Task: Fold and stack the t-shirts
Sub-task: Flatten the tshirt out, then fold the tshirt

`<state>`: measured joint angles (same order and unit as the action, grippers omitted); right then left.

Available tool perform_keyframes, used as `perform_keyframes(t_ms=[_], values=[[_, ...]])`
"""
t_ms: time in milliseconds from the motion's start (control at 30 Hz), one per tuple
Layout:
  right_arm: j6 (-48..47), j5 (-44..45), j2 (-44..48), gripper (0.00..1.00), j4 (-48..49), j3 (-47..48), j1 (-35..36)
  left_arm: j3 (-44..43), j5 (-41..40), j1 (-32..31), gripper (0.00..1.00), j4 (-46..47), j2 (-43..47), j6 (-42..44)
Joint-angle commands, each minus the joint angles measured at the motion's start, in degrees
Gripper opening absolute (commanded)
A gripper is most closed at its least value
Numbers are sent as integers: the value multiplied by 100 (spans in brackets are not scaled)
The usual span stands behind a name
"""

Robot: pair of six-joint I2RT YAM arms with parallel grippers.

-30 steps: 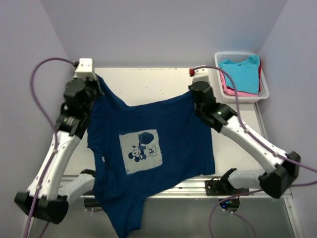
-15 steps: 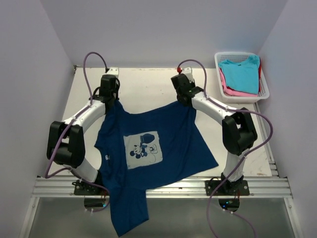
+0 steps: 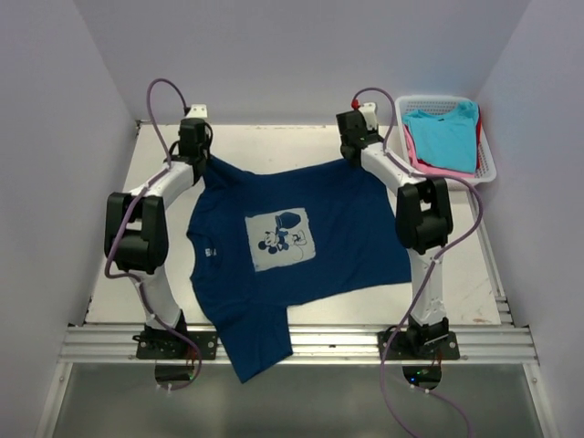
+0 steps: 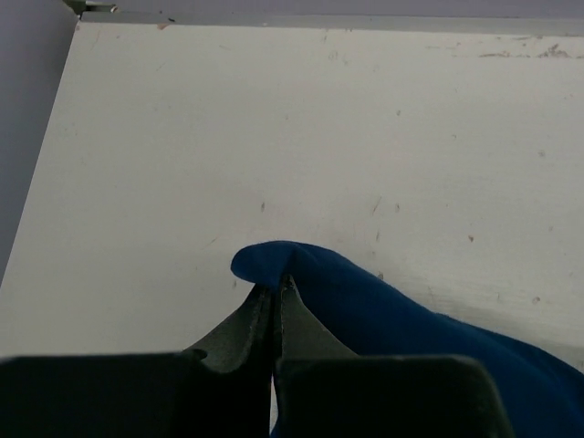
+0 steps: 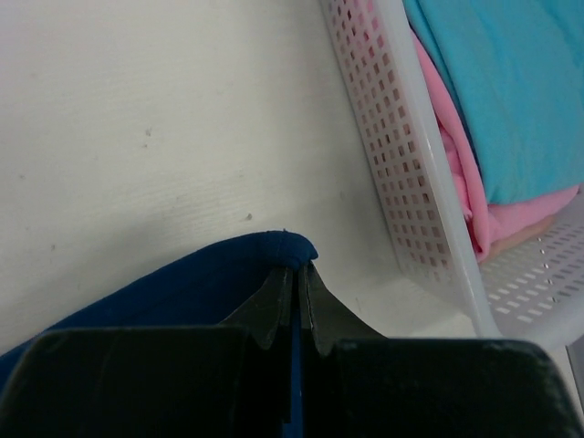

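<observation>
The navy blue t-shirt with a pale Mickey Mouse print lies spread on the table, its lower part hanging over the near edge. My left gripper is shut on its far left corner. My right gripper is shut on its far right corner. Both arms are stretched far back. A turquoise tee lies on a pink one in the basket; both also show in the right wrist view.
The white lattice basket stands at the far right corner, its wall close to my right gripper. The white table ends at a metal rail in front. Purple walls close in on three sides.
Both grippers have carried the shirt's far edge away from the arm bases toward the back of the table. The shirt has gone from hanging to mostly lying flat.
</observation>
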<state>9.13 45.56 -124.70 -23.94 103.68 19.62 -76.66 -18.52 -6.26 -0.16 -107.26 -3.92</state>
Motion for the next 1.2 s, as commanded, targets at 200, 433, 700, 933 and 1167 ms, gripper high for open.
perform_keyframes(t_ms=[200,433,700,933,1167], values=[[-77,296,-941,0,39,1505,-300,-2132,630,178,0,201,-1550,-117],[-51,173,-1223,0,83,1691,-415,-3170,1210,178,0,25,-2202,-179],[116,50,-934,0,311,1095,-424,-3224,1571,169,0,-159,-2133,-232],[274,-56,-372,0,478,259,-432,-1794,1300,99,0,-80,-1281,-205],[344,-30,270,0,865,-875,-424,-254,904,-15,0,446,-121,-267]])
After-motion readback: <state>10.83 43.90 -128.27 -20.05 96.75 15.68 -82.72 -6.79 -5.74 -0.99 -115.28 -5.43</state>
